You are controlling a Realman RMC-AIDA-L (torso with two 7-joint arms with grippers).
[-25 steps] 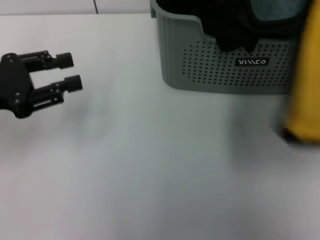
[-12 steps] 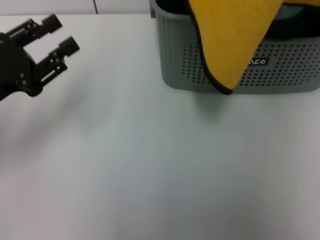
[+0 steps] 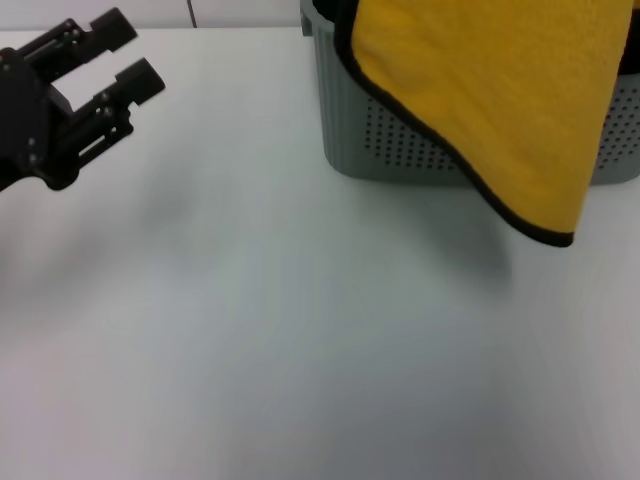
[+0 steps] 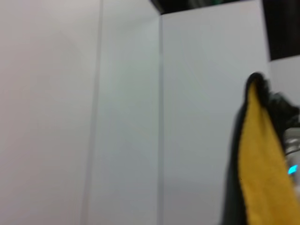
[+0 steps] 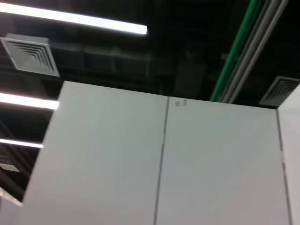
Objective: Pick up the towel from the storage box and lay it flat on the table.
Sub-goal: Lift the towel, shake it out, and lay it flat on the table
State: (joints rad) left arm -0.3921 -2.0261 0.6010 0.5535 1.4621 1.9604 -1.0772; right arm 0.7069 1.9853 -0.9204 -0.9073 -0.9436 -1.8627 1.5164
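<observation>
The towel (image 3: 500, 100) hangs in the air with its bright yellow face toward me, black-edged, covering most of the storage box (image 3: 345, 120) front. Its lowest corner dangles just above the table (image 3: 250, 330). The head view cuts off its top. In the left wrist view the towel (image 4: 260, 173) hangs edge-on, its top corner pinched by my right gripper (image 4: 259, 84), seen as a dark shape. My left gripper (image 3: 120, 55) hovers open and empty at the far left, well apart from the towel.
The pale grey-green box stands at the table's far right, with dotted holes showing under the cloth. White wall panels (image 4: 126, 117) rise behind the table. Bare white tabletop stretches in front of the box and to its left.
The towel has come from the right edge across the box front and now spreads wider, hiding the label. My left gripper has risen and tilted toward the upper right.
</observation>
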